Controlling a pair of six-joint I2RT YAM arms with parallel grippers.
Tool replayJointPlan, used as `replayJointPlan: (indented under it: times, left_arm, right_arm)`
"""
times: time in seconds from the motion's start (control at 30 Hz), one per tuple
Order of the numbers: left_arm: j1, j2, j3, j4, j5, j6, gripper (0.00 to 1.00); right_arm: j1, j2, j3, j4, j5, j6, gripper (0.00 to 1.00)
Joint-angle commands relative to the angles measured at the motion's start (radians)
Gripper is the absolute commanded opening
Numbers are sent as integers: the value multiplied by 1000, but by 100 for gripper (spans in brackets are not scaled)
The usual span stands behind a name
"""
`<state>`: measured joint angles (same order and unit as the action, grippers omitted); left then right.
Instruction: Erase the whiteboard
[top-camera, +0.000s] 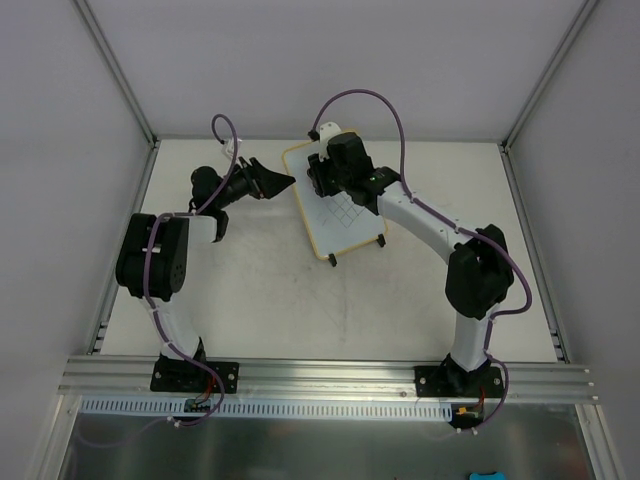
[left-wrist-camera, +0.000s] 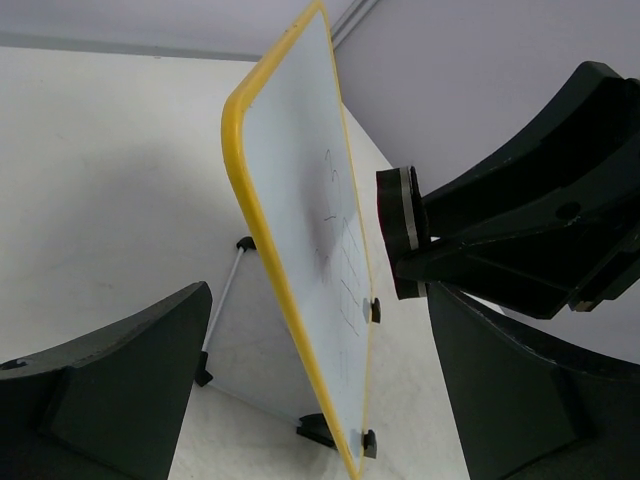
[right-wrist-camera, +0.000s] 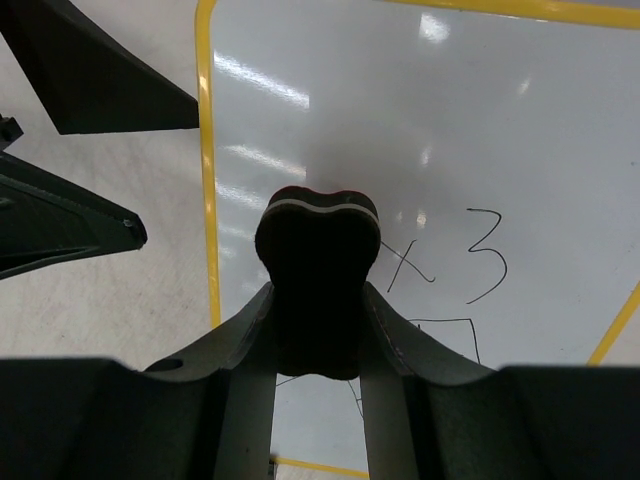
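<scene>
Right tool (right-wrist-camera: 318, 310) clamped a black eraser (right-wrist-camera: 318, 235) at the marked face of the whiteboard (right-wrist-camera: 400, 100), propped tilted at the counter's (top-camera: 250, 300) far middle; left tool (top-camera: 272, 183) gaped wide beside its edge.

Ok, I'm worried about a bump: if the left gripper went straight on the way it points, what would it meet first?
Probably the whiteboard: its yellow frame lies right ahead, between the left gripper's open fingers in the wrist view. How near is hard to judge.
</scene>
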<state>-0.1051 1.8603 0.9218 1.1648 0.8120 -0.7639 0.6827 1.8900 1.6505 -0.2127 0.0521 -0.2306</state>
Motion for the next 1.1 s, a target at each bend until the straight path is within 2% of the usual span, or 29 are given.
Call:
replayJointPlan:
  times: [0.0,0.17,0.37,0.7,1.0,1.07]
  left_arm:
    - [-13,11,40,65,33,37,90]
    - [-28,14,11,107,27,26,87]
    - [-31,80,34,165,44,-25,76]
    - [-36,168,45,279,61,-103,70]
    - [-56,157,68,286,65,-123,67]
    - [-62,151,78,271,65,-118,62]
  right_arm:
    - [-6,-17,34,52,-5,-7,0]
    - [-12,-58,-17,82,38,14,0]
    - [-28,-100,-75,114,46,34,0]
    - [-38,-138,-136,133,32,51,0]
    - [-48,-154,-172,147,38,53,0]
    - [-51,-154,-178,150,32,57,0]
